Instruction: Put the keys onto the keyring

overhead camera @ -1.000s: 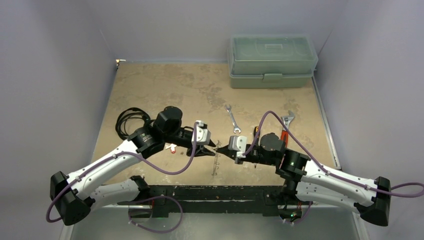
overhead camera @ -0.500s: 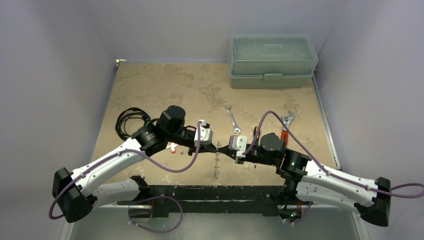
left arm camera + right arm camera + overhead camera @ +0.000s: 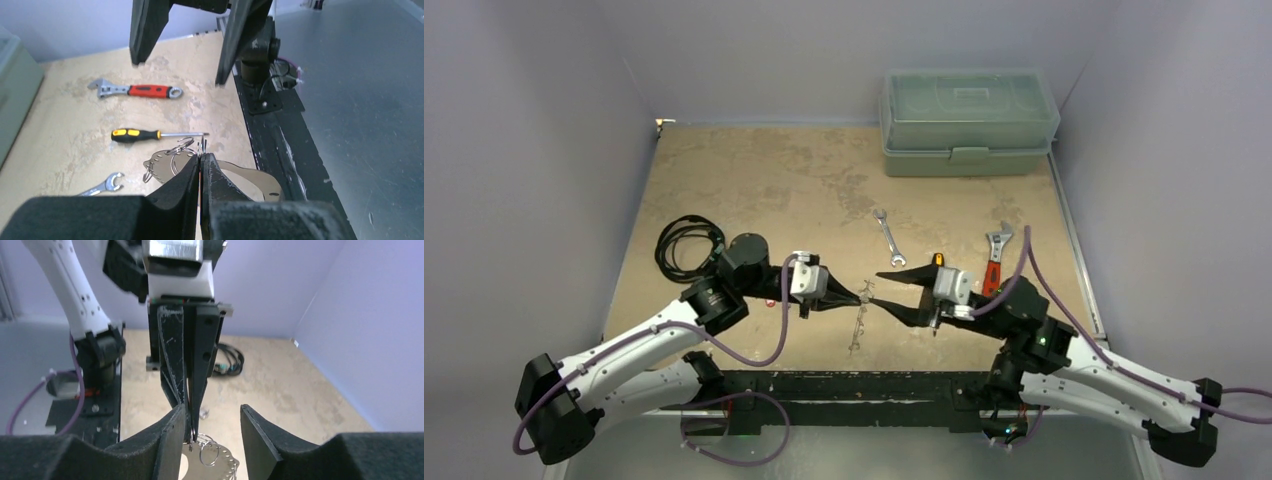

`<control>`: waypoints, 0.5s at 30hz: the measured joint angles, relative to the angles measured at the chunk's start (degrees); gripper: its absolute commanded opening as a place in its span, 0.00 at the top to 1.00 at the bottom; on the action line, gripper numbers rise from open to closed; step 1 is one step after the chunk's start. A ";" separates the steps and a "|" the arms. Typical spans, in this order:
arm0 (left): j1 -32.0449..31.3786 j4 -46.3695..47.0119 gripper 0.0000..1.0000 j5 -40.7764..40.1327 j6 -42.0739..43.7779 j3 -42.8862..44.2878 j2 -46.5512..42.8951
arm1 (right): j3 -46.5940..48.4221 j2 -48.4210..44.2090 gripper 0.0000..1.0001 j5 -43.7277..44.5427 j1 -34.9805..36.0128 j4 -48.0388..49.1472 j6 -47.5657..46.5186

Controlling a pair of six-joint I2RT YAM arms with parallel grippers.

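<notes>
The keyring (image 3: 857,325) is a thin silvery loop with a flat holed edge and small split rings, and it hangs from my left gripper (image 3: 861,296). In the left wrist view the left gripper (image 3: 200,157) is shut on the top of the keyring (image 3: 162,167). My right gripper (image 3: 883,289) is open, with its jaws on either side of the left fingertips. In the right wrist view (image 3: 212,407) the keyring (image 3: 217,460) hangs below, between the jaws. A tiny silvery piece (image 3: 204,413), perhaps a key, lies on the table. The red-tagged key is partly hidden.
A green toolbox (image 3: 969,120) stands at the back right. A coiled black cable (image 3: 686,243) lies at the left. A small spanner (image 3: 889,238), a red-handled adjustable wrench (image 3: 994,262) and a yellow-handled screwdriver (image 3: 150,134) lie near the middle. A black base rail (image 3: 864,385) runs along the near edge.
My right arm has risen and its jaws now stand open. My left gripper has closed on the keyring.
</notes>
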 measured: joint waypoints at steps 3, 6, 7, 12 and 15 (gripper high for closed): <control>0.00 7.28 1.00 0.09 -3.87 -2.21 -1.33 | -1.36 -4.04 0.58 -0.42 0.00 2.54 1.60; 0.00 15.39 1.00 0.20 -8.39 -4.42 -1.95 | -2.58 -7.56 0.63 -1.81 0.00 4.02 3.50; 0.00 17.53 1.00 0.26 -9.86 -5.01 -1.99 | -2.67 -8.20 0.65 -2.43 0.00 4.35 4.26; 0.00 31.19 1.00 0.72 -18.36 -8.22 -2.03 | -2.75 -9.03 0.72 -6.88 0.00 4.85 7.91; 0.00 40.30 1.00 0.83 -24.33 -9.75 -1.99 | -2.64 -8.24 0.75 -10.01 0.00 4.68 9.77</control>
